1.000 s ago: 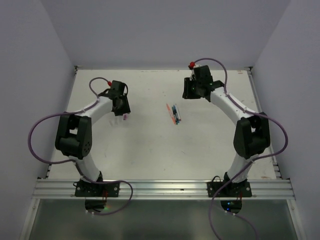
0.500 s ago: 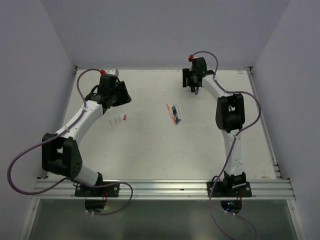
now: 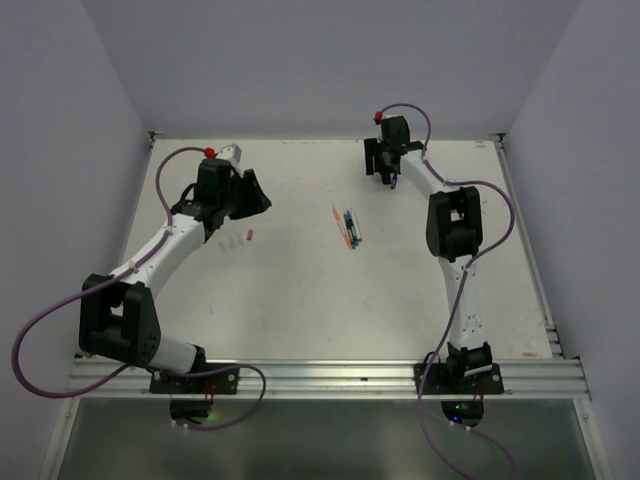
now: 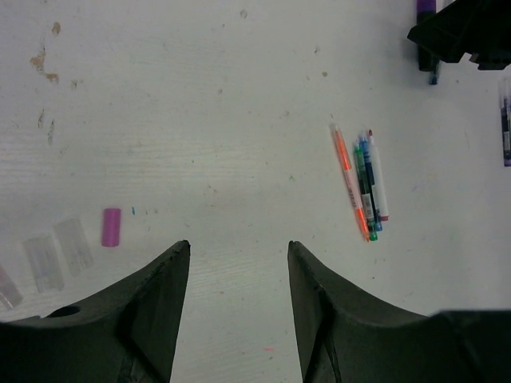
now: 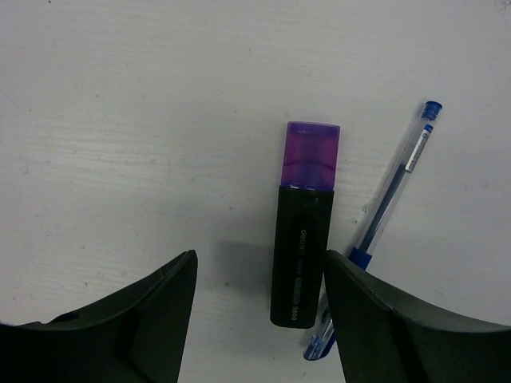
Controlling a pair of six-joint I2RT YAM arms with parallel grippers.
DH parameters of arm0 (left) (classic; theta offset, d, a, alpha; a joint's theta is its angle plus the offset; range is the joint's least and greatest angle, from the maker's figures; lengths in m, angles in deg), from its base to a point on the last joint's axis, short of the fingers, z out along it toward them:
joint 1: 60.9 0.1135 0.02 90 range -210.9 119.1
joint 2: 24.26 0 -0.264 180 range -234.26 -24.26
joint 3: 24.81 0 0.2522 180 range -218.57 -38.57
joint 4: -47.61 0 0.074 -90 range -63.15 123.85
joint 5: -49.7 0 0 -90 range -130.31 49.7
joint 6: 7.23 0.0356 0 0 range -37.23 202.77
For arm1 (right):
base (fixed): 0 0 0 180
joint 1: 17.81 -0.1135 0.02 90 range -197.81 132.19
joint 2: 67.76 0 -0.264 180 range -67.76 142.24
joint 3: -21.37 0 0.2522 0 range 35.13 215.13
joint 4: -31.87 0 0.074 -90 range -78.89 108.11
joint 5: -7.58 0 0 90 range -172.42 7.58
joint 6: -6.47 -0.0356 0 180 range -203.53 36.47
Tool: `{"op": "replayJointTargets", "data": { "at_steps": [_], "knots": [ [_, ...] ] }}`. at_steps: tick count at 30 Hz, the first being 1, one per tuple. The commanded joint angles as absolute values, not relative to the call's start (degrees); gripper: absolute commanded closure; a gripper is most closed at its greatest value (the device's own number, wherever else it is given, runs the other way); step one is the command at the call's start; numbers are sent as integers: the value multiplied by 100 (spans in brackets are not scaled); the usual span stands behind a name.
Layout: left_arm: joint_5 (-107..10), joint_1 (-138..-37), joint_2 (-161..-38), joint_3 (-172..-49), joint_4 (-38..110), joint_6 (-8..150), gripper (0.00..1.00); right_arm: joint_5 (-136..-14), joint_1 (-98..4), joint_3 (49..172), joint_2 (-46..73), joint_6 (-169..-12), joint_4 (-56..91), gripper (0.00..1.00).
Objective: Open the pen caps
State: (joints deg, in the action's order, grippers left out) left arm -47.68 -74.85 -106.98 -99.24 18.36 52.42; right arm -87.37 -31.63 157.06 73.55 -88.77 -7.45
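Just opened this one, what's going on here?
Two arms are working on pens on a white table. The right arm hangs at the far edge, jaws open and empty, over a black marker with a purple end and a blue pen. The left arm holds its jaws open above a loose purple cap and some clear caps; a bunch of pens lies mid-table.

a robotics lab test cell — a marked white table (image 3: pixel 300 300) is boxed in by plain pale walls (image 3: pixel 330 60) on its far, left and right sides. along the table's near edge runs an aluminium rail (image 3: pixel 330 377) with a left arm (image 3: pixel 165 240) and a right arm (image 3: pixel 458 290) bolted on, purple cables (image 3: pixel 14 350) looping beside the table's near corners.
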Motion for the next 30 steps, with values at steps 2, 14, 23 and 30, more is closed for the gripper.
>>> {"op": "replayJointTargets", "data": {
  "at_steps": [2, 14, 23, 30],
  "knots": [
    [-4980, -7513, -10644, -9808, 2189, 5350, 45, -8892, -3108, 15959, 7471, -8749, -580, 32],
    [-5199, -7522, -10565, -9816, 2295, 5306, 44, -8392, -2862, 16187, 7681, -9099, -905, 38],
    [-5287, -7522, -10503, -9790, 2304, 5280, 44, -8259, -2827, 16784, 8042, -9206, -1423, 61],
    [-5296, -7531, -10538, -9728, 2339, 5200, 44, -7891, -2827, 16961, 8147, -9057, -1485, 99]
  ]
}}
